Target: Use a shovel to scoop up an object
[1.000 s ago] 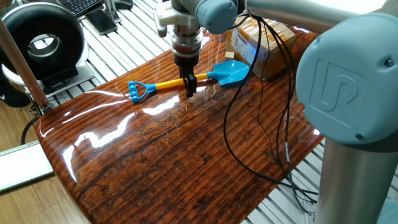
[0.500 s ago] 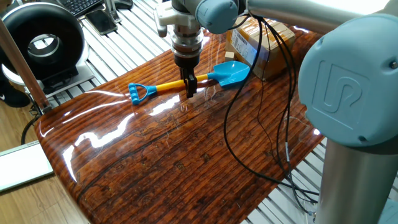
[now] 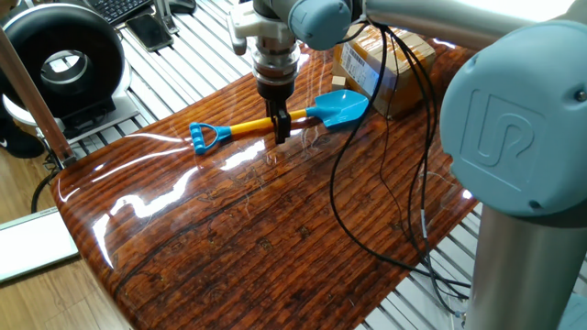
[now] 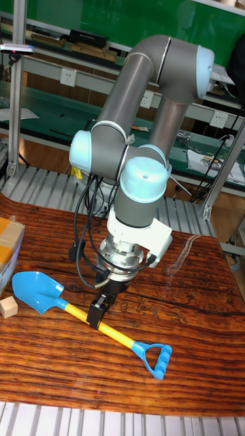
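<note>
Glossy red-brown wood grain fills the table on which a UR5 arm works, its gripper pointing straight down at centre-top of the fixed view and closed around the yellow shaft of the shovel. The dark fingers pinch the shaft narrowly at about its middle, a little nearer the blade than the handle. In the fixed view the shovel lies nearly level across the upper middle of the frame, its bright blue blade to the right of the gripper and its blue D-shaped handle to the left. Whether the shovel is touching the tabletop or held just above it cannot be told.

In the tall fixed view the shovel runs diagonally from the blade at lower left to the handle at lower centre, with the gripper over the shaft. The object, a small tan wooden cube, sits on the table at the far left edge of that frame, just beside the blade's tip and apart from it. A brown taped cardboard box stands behind the blade at upper right of the fixed view. Black cables hang from the arm across the table.
</note>
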Motion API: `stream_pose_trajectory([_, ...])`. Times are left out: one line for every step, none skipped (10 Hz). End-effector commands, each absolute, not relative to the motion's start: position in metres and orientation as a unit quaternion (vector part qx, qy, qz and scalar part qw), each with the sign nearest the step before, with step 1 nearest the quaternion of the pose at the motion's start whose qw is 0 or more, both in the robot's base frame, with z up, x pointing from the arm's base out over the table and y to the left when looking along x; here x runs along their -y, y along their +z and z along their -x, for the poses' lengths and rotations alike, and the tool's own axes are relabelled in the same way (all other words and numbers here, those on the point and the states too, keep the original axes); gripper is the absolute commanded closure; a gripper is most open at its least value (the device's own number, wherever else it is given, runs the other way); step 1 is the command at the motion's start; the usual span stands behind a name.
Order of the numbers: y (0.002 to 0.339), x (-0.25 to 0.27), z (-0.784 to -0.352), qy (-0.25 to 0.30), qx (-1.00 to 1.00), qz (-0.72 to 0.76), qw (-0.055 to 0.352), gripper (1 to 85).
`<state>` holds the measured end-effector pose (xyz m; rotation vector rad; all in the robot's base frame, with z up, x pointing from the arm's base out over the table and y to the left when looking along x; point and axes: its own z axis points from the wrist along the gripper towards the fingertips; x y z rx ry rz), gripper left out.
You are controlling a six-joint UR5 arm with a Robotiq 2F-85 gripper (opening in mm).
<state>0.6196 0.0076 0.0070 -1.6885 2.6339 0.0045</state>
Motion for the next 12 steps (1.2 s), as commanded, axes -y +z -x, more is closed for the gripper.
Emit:
stream_pose_trajectory([0.008, -0.006, -0.624, -0.002, -0.838, 0.545, 0.012, 11.3])
stream_pose_trajectory([0.008, -0.006, -0.627, -0.004, -0.836, 0.548, 0.012, 11.3])
stream_pose_trajectory([0.006, -0.008, -0.630, -0.004, -0.836, 0.548, 0.015, 11.3])
stream_pose_trajectory([0.004, -0.011, -0.631, -0.002, -0.837, 0.547, 0.016, 11.3])
stream_pose_trajectory([0.003, -0.012, -0.634, -0.005, -0.838, 0.545, 0.018, 15.0])
stream_pose_trajectory([0.001, -0.013, -0.638, -0.004, -0.838, 0.545, 0.018, 15.3])
stream_pose_trajectory([0.000, -0.017, -0.639, 0.001, -0.840, 0.543, 0.019, 17.7])
stream_pose_trajectory([0.001, -0.020, -0.639, 0.005, -0.841, 0.540, 0.022, 28.0])
stream_pose_trajectory([0.002, -0.020, -0.638, 0.005, -0.844, 0.536, 0.025, 41.0])
stream_pose_trajectory([0.004, -0.015, -0.637, -0.001, -0.843, 0.537, 0.021, 41.0])
stream_pose_trajectory([0.006, -0.008, -0.635, -0.006, -0.840, 0.542, 0.020, 42.3])
stream_pose_trajectory([0.005, -0.009, -0.633, 0.001, -0.845, 0.535, 0.023, 84.0])
